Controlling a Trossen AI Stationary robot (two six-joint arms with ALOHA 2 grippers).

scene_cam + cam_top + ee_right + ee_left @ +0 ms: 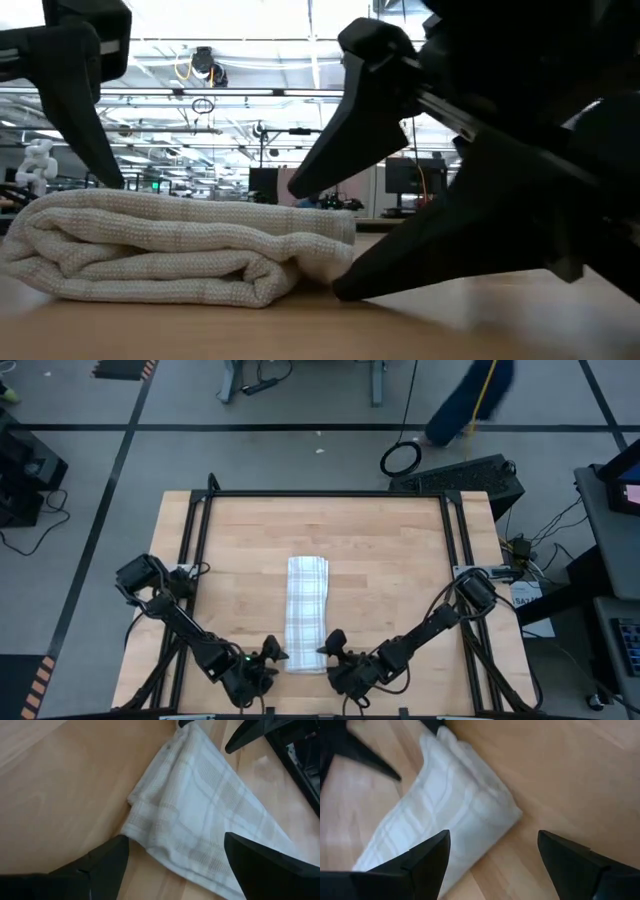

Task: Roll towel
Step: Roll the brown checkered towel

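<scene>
The white towel (306,615) with a faint grey check lies folded into a long narrow strip on the wooden table, running from far to near. In the low view its near end (180,250) shows several stacked layers. My left gripper (272,653) is open at the strip's near left corner, which lies between its fingers (493,834). My right gripper (333,647) is open at the near right corner, which lies between its fingers (175,836). Its lower finger reaches down to the table beside the towel (312,240). My left gripper: one finger (427,857) shows in front of the towel's near end, and I cannot tell whether it touches. My right gripper: one fingertip (117,845) stands at table height right against the towel's near right corner (132,831). I cannot tell whether it touches.
Black frame rails run along the table's left (190,560) and right (455,550) sides. Bare wood (320,525) lies beyond the towel's far end. A dark case (460,475) and a person (470,400) are on the floor past the far edge.
</scene>
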